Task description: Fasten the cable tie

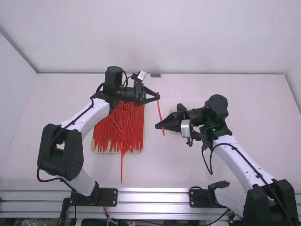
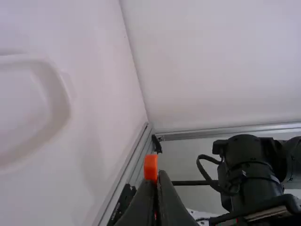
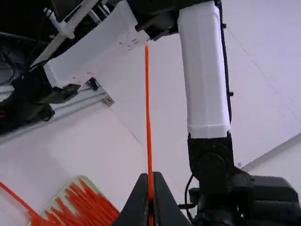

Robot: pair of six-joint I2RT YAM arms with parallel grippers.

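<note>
1. White walls rise behind and beside the white table. An aluminium rail runs along the table's near edge, where your two arm bases stand.
2. Your left gripper is clenched on the upper end of a red cable tie. In the left wrist view its fingers press together, and a short stub of the tie pokes out past their tips.
3. Your right gripper is pinched onto the same tie lower down. In the right wrist view its fingers close tight around the strap, which runs straight up towards the left arm.
4. You have the tie roughly upright between the two grippers, with a short tail showing below the right one.
5. Just beside the held tie in the high view, a pale tray lies on the table under the left arm. It is piled with loose red ties.
6. One stray tie sticks out over the tray's near edge and points at the rail.
</note>
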